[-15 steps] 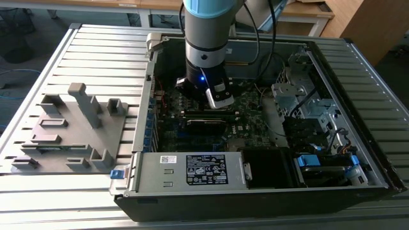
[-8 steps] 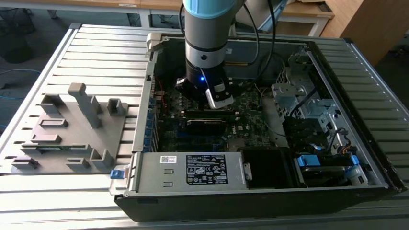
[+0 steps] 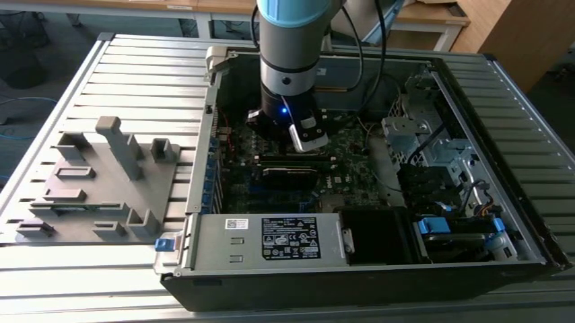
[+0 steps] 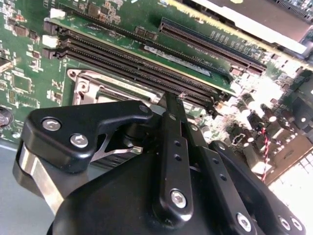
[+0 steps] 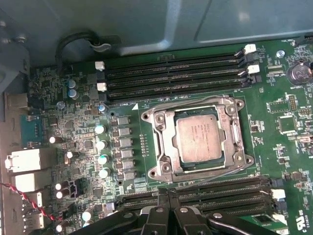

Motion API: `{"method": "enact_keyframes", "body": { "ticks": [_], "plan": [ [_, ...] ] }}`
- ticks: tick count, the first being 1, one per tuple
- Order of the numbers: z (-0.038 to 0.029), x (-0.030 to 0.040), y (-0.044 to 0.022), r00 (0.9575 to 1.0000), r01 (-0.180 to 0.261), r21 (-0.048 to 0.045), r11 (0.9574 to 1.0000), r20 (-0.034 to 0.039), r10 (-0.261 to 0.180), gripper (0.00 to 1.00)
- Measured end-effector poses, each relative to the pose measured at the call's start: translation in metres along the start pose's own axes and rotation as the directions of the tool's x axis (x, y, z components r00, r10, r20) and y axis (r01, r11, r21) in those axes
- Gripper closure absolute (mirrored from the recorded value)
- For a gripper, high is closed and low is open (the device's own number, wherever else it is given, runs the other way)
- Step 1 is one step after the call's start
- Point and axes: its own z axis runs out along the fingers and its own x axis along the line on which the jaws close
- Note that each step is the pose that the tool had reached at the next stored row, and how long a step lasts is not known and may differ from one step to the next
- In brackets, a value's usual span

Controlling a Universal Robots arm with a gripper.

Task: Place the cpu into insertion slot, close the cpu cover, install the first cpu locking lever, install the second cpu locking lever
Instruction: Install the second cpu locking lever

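Note:
The cpu (image 5: 199,138), a small dull silver square, lies flat in the socket on the green motherboard (image 5: 288,147). The cpu cover (image 5: 164,142), a silver frame with an open centre, lies down around it. Thin wire levers run along two opposite sides of the frame (image 5: 188,104) (image 5: 215,170); I cannot tell if they are hooked. My gripper (image 5: 168,195) is shut with nothing between its fingers, its tips over the black memory slots just beside the socket. In the second wrist view the gripper (image 4: 172,98) hides most of the socket (image 4: 98,85). The exterior view shows the gripper (image 3: 306,145) low inside the open case.
Long black memory slots (image 5: 171,73) flank the socket on both sides. A row of capacitors (image 5: 100,144) and a red-black wire (image 5: 29,198) stand nearby. The power supply (image 3: 269,239) and drive cage (image 3: 422,134) crowd the case. A grey fixture block (image 3: 99,182) sits at the exterior view's left.

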Motion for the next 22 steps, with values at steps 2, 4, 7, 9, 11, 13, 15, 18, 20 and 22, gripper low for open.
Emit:
{"method": "enact_keyframes", "body": {
  "ticks": [2, 4, 7, 9, 11, 13, 15, 18, 20, 22],
  "plan": [
    [0.0019, 0.0007, 0.0007, 1.0000, 0.003, -0.0002, 1.0000, -0.0002, -0.003, 0.90],
    [0.0040, 0.0014, 0.0011, 1.0000, 0.006, -0.0001, 1.0000, -0.0005, -0.006, 0.90],
    [0.0075, 0.0025, 0.0010, 1.0000, 0.008, -0.0002, 1.0000, -0.0007, -0.008, 0.90],
    [0.0096, 0.0031, 0.0008, 1.0000, 0.008, -0.0002, 1.0000, -0.0007, -0.008, 0.90],
    [0.0113, 0.0034, 0.0008, 1.0000, 0.008, -0.0001, 1.0000, -0.0008, -0.008, 0.90],
    [0.0125, 0.0035, 0.0010, 1.0000, 0.008, -0.0010, 1.0000, -0.0009, -0.008, 0.90],
    [0.0134, 0.0036, 0.0009, 1.0000, 0.008, -0.0046, 1.0000, -0.0014, -0.008, 0.90],
    [0.0140, 0.0036, 0.0009, 1.0000, 0.008, -0.0098, 0.9999, -0.0023, -0.008, 0.90],
    [0.0142, 0.0036, 0.0009, 1.0000, 0.007, -0.0134, 0.9999, -0.0026, -0.007, 0.90],
    [0.0143, 0.0036, 0.0009, 1.0000, 0.007, -0.0146, 0.9999, -0.0027, -0.007, 0.90]
  ]
}}
